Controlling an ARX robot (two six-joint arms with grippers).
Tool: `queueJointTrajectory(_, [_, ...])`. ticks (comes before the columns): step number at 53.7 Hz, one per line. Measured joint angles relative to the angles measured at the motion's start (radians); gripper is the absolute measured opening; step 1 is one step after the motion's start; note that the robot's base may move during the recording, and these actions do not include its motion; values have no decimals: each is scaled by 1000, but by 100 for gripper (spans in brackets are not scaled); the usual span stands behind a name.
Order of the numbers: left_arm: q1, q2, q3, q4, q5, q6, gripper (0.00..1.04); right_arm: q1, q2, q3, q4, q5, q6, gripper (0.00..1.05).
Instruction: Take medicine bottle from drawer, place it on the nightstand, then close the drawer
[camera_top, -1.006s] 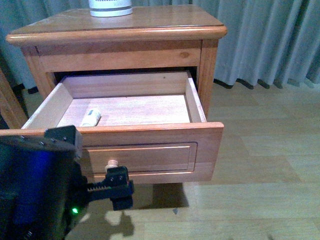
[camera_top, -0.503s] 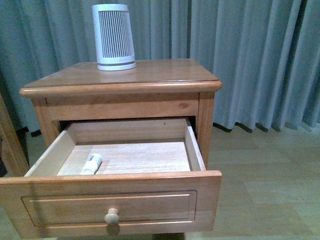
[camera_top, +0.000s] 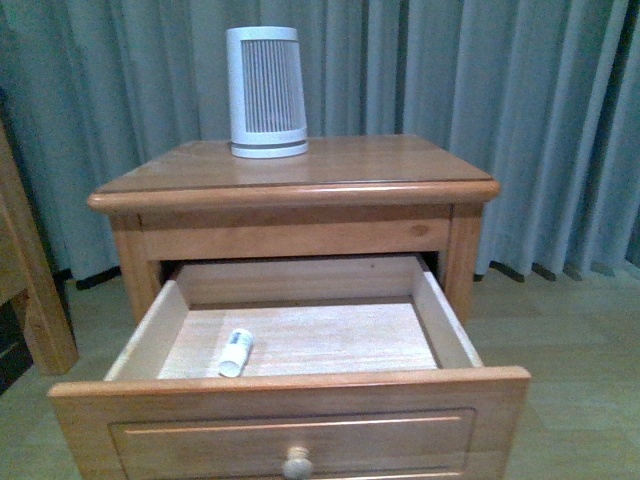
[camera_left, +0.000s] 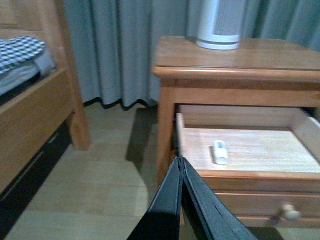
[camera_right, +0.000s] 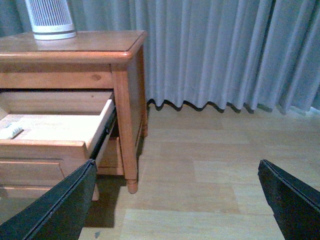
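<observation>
The nightstand (camera_top: 300, 180) stands with its upper drawer (camera_top: 290, 400) pulled far out. The medicine bottle (camera_top: 235, 352) lies on its side on the pale drawer floor, near the front left. It also shows in the left wrist view (camera_left: 220, 151) and at the edge of the right wrist view (camera_right: 10, 131). My left gripper (camera_left: 180, 161) is shut and empty, in front of the drawer's left front corner and apart from it. My right gripper (camera_right: 176, 165) is open and empty over the floor to the right of the nightstand. Neither gripper shows in the front view.
A tall white ribbed appliance (camera_top: 266, 92) stands at the back of the nightstand top. A wooden bed frame (camera_left: 35, 110) is to the left. The drawer's round knob (camera_top: 297, 463) sits at the front. Grey curtains (camera_top: 520, 110) hang behind. Pale wood floor (camera_right: 200, 165) lies to the right.
The front view has risen and shifted, so the nightstand top and appliance now show. My left arm, earlier by the drawer knob, has left that view. Drawer and bottle are unmoved.
</observation>
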Motion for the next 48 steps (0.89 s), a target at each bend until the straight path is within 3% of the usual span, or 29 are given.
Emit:
queueJointTrajectory(24, [19,-108,-87,-12,7,0,3,-1,0,0,0,-11,-1,98])
queueJointTrajectory(28, [19,-153,-93,-65,6,0,3,-60,80,55,-144,-180,43,98])
queueJointTrajectory(32, [18,-242,-104,-150,11,0,3,-84,248,137,-189,-312,84,98])
queueJointTrajectory(42, [20,-283,-117,-152,10,0,3,-1,638,365,47,-255,50,98])
queueJointTrajectory(48, [20,-306,-151,-152,11,0,3,60,936,566,153,-172,-18,98])
